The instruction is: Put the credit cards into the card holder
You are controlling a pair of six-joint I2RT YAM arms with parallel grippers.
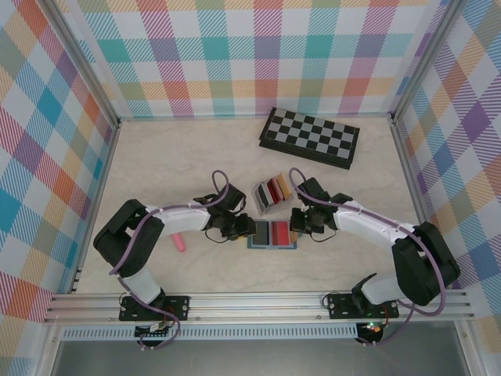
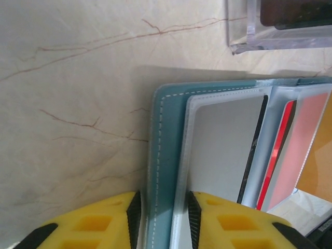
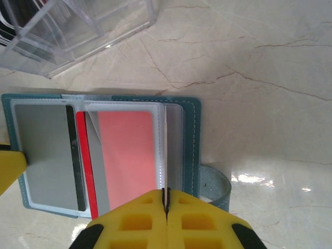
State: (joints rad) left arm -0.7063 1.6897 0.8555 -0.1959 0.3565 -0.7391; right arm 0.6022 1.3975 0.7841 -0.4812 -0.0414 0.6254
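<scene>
The teal card holder (image 1: 272, 234) lies open on the table between both arms. A dark card (image 3: 73, 155) sits in its left pocket and a red card (image 3: 124, 153) behind a clear sleeve. My left gripper (image 2: 163, 199) straddles the holder's left edge (image 2: 158, 171), with its pads against the teal cover and the sleeve rim. My right gripper (image 3: 166, 193) is shut on a thin yellow-tan card (image 3: 165, 155), seen edge-on and standing at the holder's right sleeves. The same tan card (image 2: 317, 166) shows at the right of the left wrist view.
A clear rack (image 1: 272, 193) with upright cards stands just behind the holder. A folded chessboard (image 1: 310, 137) lies at the back right. A pink stick (image 1: 179, 242) lies in the crook of the left arm. The holder's loose strap (image 3: 215, 184) curls at its right side.
</scene>
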